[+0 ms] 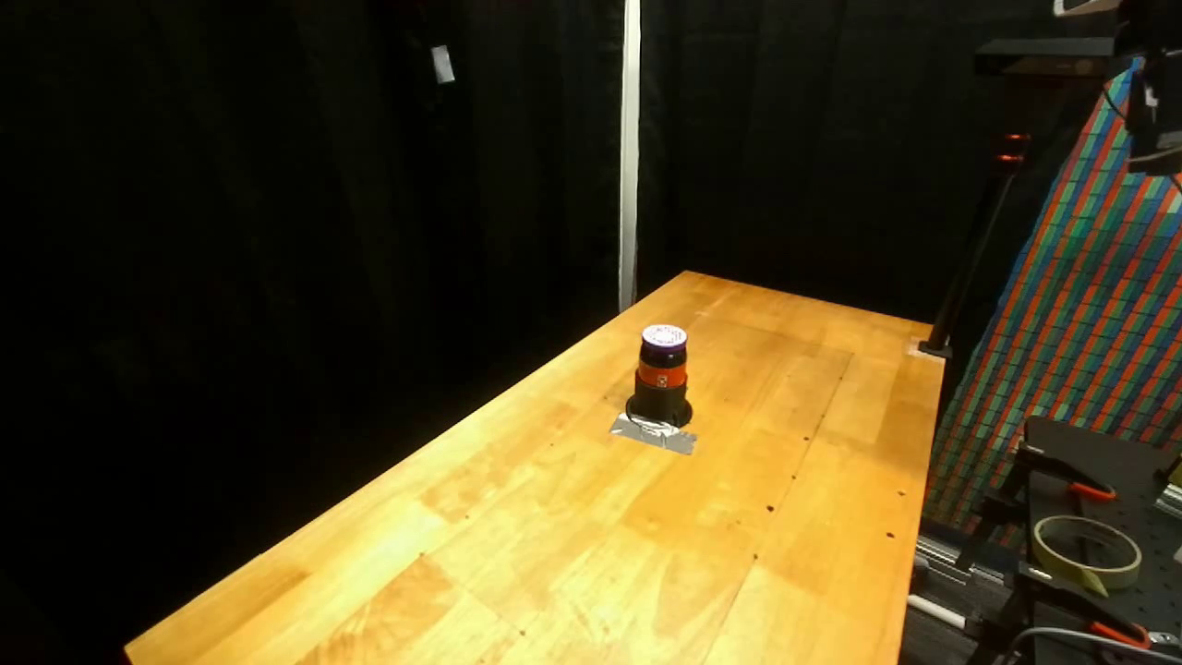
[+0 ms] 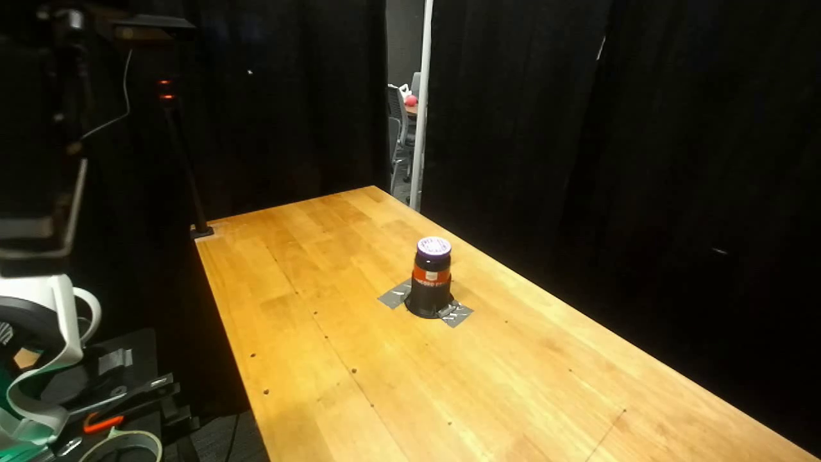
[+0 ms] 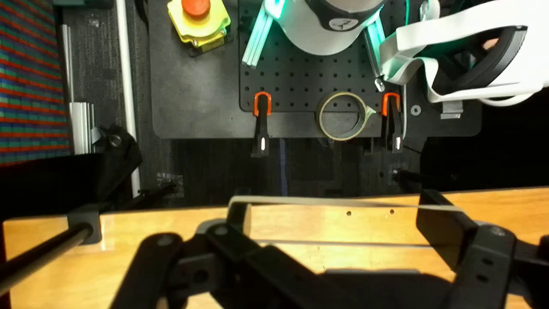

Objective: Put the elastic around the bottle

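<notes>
The elastic (image 3: pixel 326 201) stretches around the hand (image 3: pixel 339 223) (spread wide); the bottle (image 2: pixel 431 274) stands upright.

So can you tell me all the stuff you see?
Table: one, light wood, all views
Bottle: one, dark, orange-red band, upright on table
Tape patches: at least two, grey, beside bottle
Elastic: one, pale, stretched across wrist view
Bench: one, black, beside table
Clamps: two, black and orange, bench edge
Tape roll: one, pale yellow, between clamps
Button box: one, yellow and red, on bench
Headset-like thing: one, white, bench end
Cloth: one, multicoloured, hanging past table
Curtains: can't count, black, behind table
Pole: one per exterior view, white, by curtains
Post: at least one, black, table corner
Robot base: one, white, on bench
Gripper: one, black, open inside elastic
</notes>
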`<state>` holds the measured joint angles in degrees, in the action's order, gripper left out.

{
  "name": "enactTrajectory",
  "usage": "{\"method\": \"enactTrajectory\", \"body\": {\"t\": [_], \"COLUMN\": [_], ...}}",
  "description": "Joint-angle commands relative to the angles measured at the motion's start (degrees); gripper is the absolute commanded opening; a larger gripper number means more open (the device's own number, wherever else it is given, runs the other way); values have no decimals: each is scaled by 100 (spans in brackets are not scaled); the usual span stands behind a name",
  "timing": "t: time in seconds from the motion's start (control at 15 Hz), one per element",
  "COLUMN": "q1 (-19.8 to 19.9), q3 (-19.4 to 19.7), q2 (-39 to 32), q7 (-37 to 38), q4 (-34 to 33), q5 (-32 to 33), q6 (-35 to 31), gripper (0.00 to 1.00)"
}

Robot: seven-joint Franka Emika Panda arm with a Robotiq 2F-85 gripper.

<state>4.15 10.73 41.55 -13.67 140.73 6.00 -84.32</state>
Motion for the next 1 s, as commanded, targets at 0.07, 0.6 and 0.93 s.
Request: {"method": "enactTrajectory", "body": {"t": [0.07, 0.6, 0.93], "q1": [-425, -744, -912], "q3": [-798, -1548, -1677], "q2": [-1182, -3376, -4574], "q7": [701, 1517, 1740], "q4": [-674, -1927, -2678], "q5": [-84, -16, 38], "q6": [-790, -2452, -3443], "gripper": [100, 100, 100]}}
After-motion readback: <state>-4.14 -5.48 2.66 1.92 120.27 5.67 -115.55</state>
